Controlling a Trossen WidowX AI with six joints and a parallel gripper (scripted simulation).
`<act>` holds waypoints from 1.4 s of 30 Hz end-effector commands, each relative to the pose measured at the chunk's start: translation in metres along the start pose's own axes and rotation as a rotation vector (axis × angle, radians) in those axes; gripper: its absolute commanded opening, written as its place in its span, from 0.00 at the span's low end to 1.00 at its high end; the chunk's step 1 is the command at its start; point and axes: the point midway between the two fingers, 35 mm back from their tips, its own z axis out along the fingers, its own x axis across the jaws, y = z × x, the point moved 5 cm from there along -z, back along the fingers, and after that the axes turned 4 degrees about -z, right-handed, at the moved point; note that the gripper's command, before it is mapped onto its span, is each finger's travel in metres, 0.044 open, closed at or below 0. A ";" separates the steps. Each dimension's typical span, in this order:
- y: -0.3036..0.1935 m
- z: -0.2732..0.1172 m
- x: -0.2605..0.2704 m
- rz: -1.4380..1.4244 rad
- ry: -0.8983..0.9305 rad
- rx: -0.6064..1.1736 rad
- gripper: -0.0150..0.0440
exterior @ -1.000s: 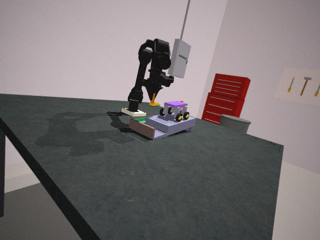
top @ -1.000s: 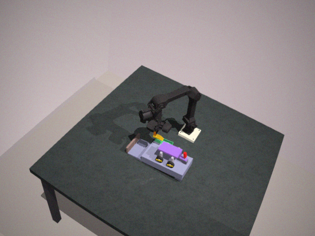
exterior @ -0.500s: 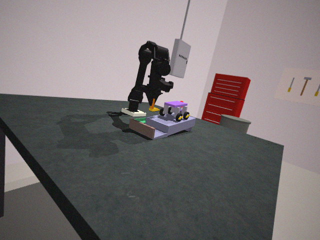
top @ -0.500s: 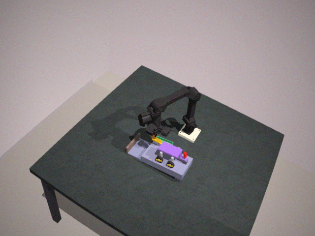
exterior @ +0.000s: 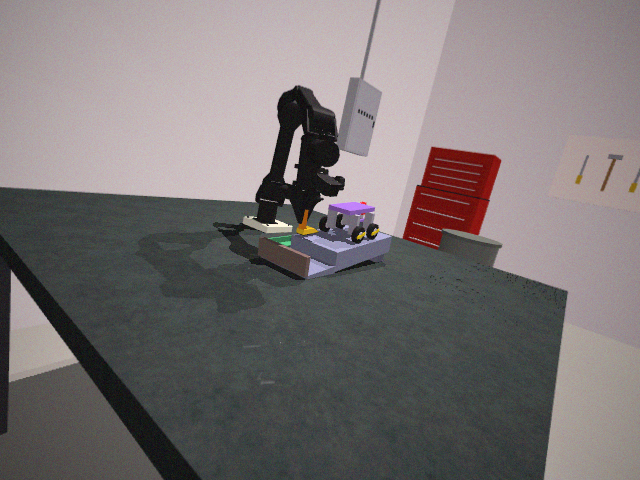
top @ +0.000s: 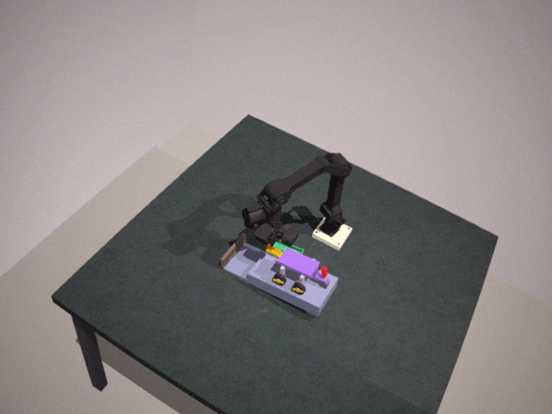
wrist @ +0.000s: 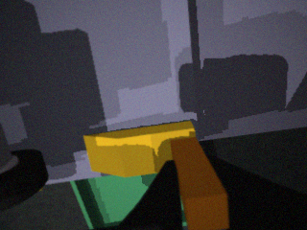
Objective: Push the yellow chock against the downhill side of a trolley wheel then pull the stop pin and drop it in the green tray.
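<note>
My gripper (top: 270,243) (exterior: 304,219) (wrist: 188,166) is shut on the orange handle of the yellow chock (top: 273,252) (exterior: 306,230) (wrist: 129,153). The chock hangs above the green tray (top: 291,247) (exterior: 283,240) (wrist: 115,201), by the ramp's tray-side edge. It is downhill of the trolley, apart from the wheel (wrist: 31,174) at the left of the wrist view. The purple trolley (top: 297,261) (exterior: 351,207) stands on the ramp (top: 327,296) (exterior: 361,250) (wrist: 129,57). The red-headed pin (top: 324,271) (exterior: 363,203) stands at its uphill end. The chock's underside is hidden.
A brown end board (top: 232,252) (exterior: 281,256) stands across the ramp's low end. The arm's cream base plate (top: 343,232) (exterior: 250,222) is behind the tray. The trolley's raised purple deck is close to the gripper's uphill side.
</note>
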 end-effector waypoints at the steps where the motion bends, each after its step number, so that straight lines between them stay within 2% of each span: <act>1: -0.001 0.006 0.001 0.005 0.008 0.004 0.25; 42: 0.008 0.003 0.030 0.002 0.004 0.004 0.25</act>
